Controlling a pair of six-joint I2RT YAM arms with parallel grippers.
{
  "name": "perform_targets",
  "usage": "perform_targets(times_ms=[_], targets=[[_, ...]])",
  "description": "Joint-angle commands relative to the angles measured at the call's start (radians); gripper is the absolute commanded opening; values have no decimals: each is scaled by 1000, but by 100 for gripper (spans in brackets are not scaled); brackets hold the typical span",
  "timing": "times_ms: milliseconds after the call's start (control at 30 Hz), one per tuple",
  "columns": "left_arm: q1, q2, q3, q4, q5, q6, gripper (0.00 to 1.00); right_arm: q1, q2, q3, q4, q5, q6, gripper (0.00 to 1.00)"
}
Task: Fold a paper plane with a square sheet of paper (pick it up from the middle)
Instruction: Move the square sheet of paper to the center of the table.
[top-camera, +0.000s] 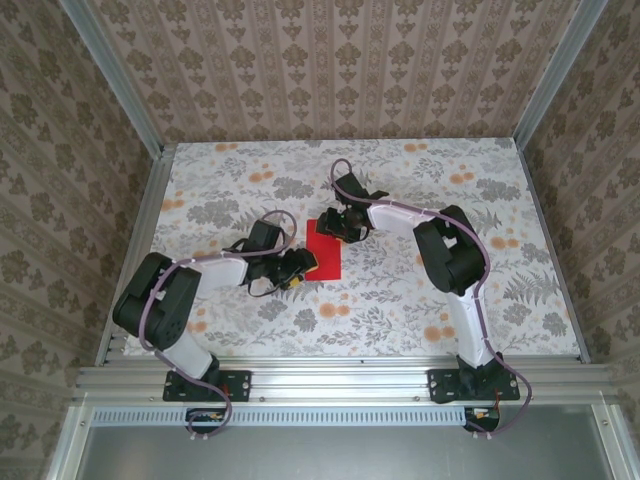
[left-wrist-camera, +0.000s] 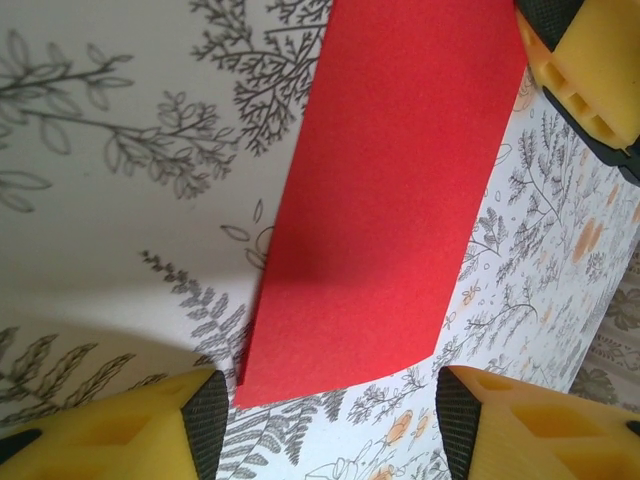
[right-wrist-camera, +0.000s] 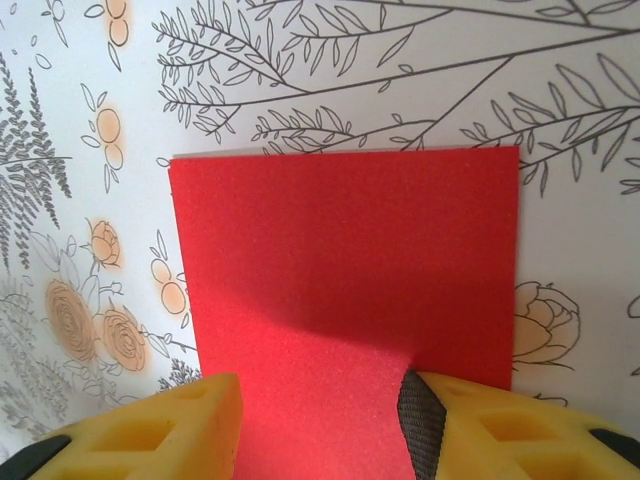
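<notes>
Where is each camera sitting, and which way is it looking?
Top: high above and behind the arms, looking down at the table, both arms, left claw and right claw.
Left wrist: on the left arm, looking down past its yellow fingers at the red paper.
Right wrist: on the right arm, looking down past its own fingers.
All three share the red paper.

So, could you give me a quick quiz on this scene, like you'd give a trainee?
1. Fill in: the left gripper and right gripper both have ___ fingers.
2. True or false: the red paper lies flat on the table.
3. Seen from above, which gripper is at the paper's far end? A left, B right.
Key: 1 yellow; 2 true; 3 B.
</notes>
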Motion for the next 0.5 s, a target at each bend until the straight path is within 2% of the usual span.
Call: perform_targets(times_ms=[0,300,467], targets=[[-12,25,29,-46,1,0,61,-8,23,-46,-19,-34,25,50],[-13,41,53,-23,-5,-10,63,-24,7,-78,-3,-74,28,50],[-13,24,60,-1,-12,-9,56,-24,7,-93,3,-77,29,50]])
